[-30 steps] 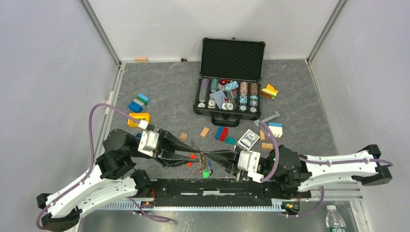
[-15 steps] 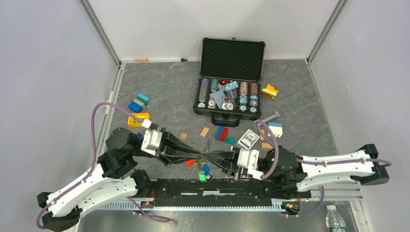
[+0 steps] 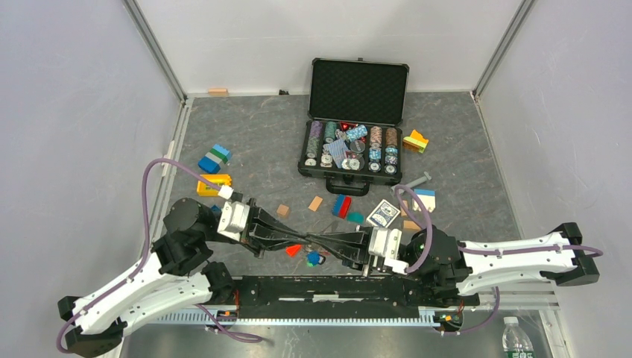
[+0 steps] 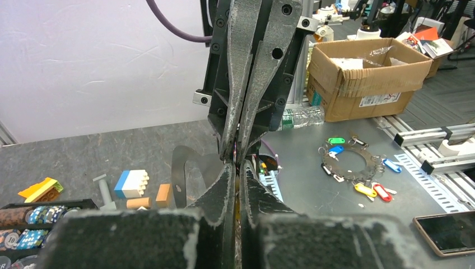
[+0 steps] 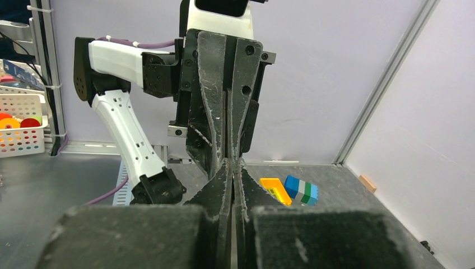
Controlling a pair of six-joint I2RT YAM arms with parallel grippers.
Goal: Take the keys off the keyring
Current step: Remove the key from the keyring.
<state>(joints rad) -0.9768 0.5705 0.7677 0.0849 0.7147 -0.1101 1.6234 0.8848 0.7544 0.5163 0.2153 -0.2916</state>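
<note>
**Pin the ring, walk one key**

Nearest, well short of the open case (image 3: 358,93), the keys (image 3: 311,258) dangle, capped in glossy red, blue and green plastic. Above, the left tool (image 3: 308,238) and right tool (image 3: 329,243) meet tip to tip, both clamped, seemingly on the keyring; its wire is too fine to confirm. We should hold one pinch firm and walk a flat blade along the springy coil.
</note>
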